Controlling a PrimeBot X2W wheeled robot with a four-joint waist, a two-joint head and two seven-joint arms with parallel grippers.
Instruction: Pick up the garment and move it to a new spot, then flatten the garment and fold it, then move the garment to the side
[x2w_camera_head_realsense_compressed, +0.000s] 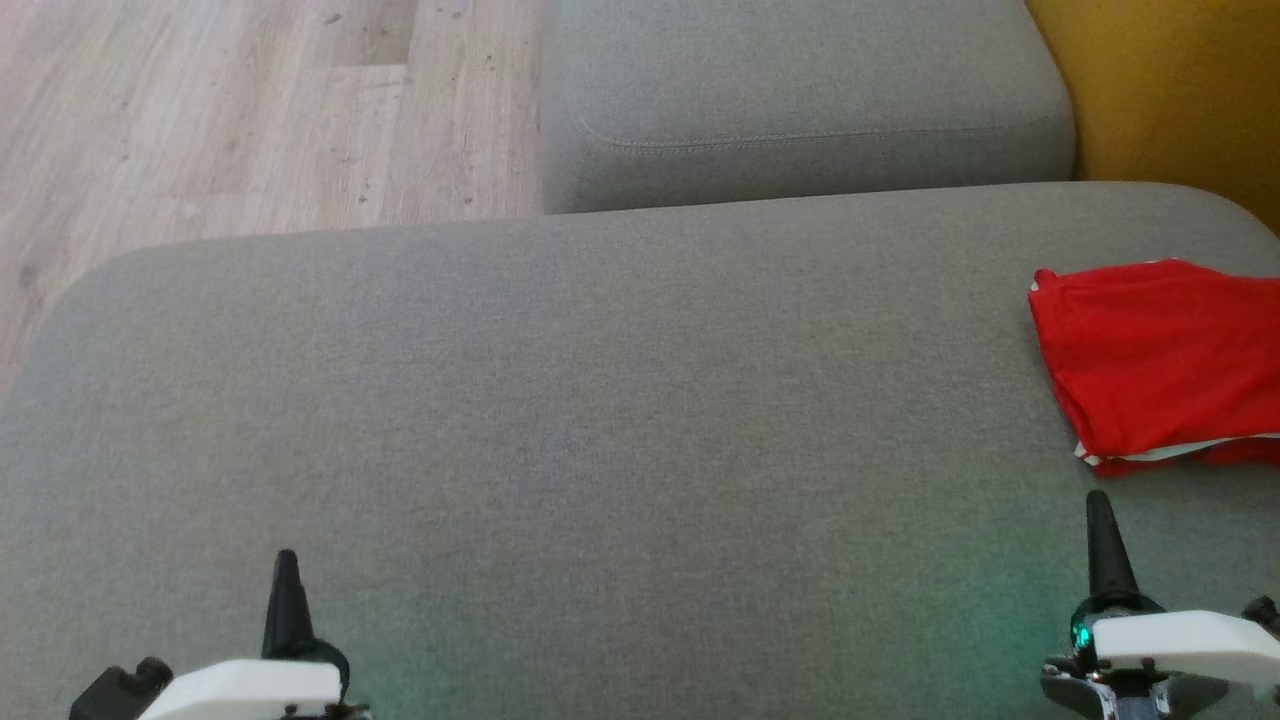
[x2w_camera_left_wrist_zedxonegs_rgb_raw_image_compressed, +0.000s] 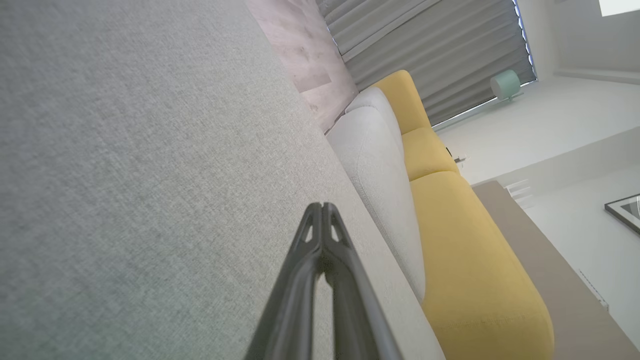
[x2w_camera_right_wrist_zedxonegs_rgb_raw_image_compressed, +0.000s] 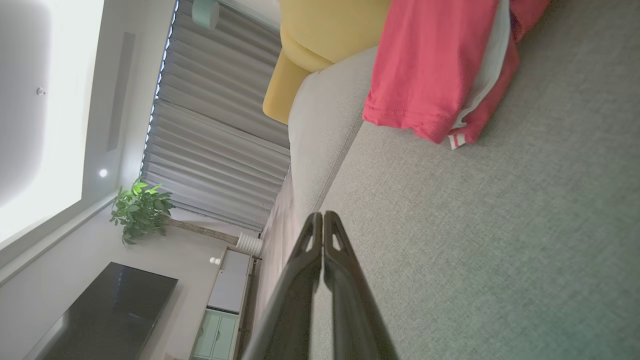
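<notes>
Garment (x2w_camera_head_realsense_compressed: 1160, 360) apparently beyond right end effector (x2w_camera_head_realsense_compressed: 1098, 500)

You have no text, label, brand, number or sign to read in any view. The garment (x2w_camera_head_realsense_compressed: 1160, 360) shows you plain red cloth with a white edge. The framed picture (x2w_camera_left_wrist_zedxonegs_rgb_raw_image_compressed: 625, 212) may bear marks, but it is too small to tell.
</notes>
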